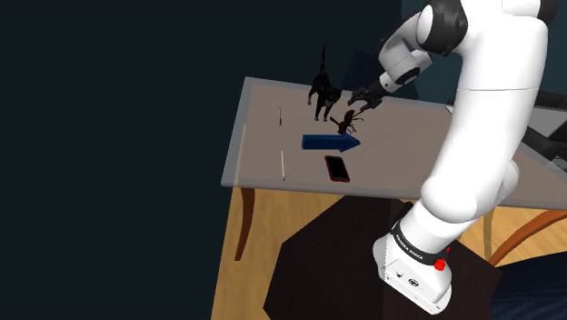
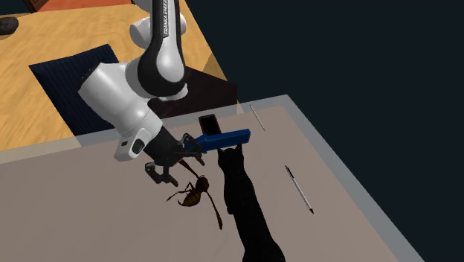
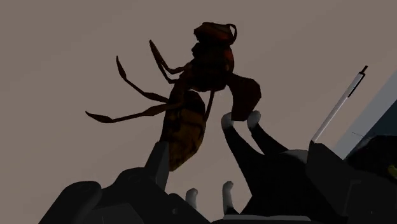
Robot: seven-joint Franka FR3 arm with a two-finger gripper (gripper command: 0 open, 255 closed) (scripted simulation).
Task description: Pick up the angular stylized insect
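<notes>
The insect (image 1: 346,119) is a dark brown, wasp-like figure with thin angular legs, lying on the grey tabletop (image 1: 263,100). My black gripper (image 1: 366,98) hangs just above and beside it, toward the shoulder view's right. In the second exterior view the gripper (image 2: 178,158) is open, its fingers spread apart with nothing between them, and the insect (image 2: 195,195) lies a short way beyond the fingertips. The wrist view shows the insect (image 3: 197,83) close ahead, its striped abdomen pointing toward the hand.
A black cat figure (image 1: 323,89) stands right next to the insect; its body (image 2: 242,197) lies along the insect's far side. A blue arrow (image 1: 331,142), a dark phone (image 1: 337,168) and two thin pens (image 1: 283,165) (image 2: 299,189) also lie on the table.
</notes>
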